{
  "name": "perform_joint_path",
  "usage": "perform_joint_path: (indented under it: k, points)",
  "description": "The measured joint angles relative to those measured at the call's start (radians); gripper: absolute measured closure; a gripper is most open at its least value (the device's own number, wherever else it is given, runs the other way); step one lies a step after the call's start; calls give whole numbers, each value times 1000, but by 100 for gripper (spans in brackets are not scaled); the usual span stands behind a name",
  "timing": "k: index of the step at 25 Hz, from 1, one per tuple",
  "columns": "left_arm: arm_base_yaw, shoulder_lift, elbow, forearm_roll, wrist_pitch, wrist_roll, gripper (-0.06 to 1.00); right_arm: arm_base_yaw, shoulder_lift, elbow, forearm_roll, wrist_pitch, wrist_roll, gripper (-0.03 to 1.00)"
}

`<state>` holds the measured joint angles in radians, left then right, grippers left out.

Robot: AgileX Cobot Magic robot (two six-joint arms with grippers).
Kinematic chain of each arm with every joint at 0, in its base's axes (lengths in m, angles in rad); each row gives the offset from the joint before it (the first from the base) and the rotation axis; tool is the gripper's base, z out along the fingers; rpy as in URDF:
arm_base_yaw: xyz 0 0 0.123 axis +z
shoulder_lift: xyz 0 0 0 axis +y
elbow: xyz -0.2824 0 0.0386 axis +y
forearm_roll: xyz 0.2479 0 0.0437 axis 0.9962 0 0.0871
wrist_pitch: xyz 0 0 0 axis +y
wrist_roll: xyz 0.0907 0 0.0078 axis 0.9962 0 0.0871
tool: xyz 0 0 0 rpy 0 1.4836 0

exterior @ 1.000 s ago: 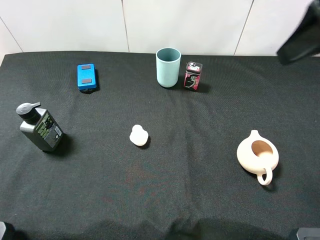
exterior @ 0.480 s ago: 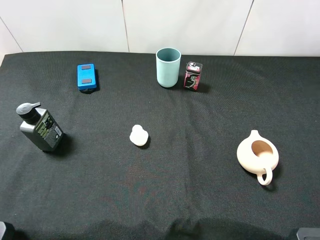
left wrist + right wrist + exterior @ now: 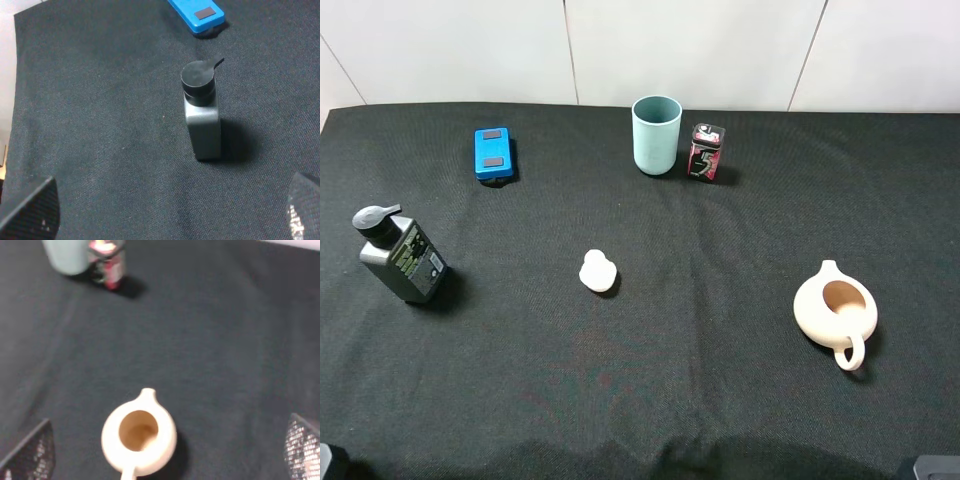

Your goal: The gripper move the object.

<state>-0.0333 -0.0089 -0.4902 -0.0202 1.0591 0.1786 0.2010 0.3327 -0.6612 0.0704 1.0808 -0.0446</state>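
Object [image 3: 707, 152] untouched near the far edge of the desk, just beside the teal cup [image 3: 656, 134].

A light, rigid little box is judged, its clear top likely slick; a hold across the flat printed sides, low on the body, is advised. A large 5 can be read on it, but no lettering on the pump bottle [image 3: 400, 254], whose label is too small. Both the left gripper [image 3: 165, 210] and right gripper [image 3: 165, 450] are held spread wide, nothing between the jaws.
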Motion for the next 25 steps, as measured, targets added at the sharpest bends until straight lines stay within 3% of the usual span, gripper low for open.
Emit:
perform_joint_path:
  k: [10, 25]
  points:
    - [0, 0, 0, 0, 0, 0, -2, -122, -233, 150, -10, -35, -4, 27]
    - [0, 0, 0, 0, 0, 0, -2, -131, -338, 164, -30, -58, -4, 27]
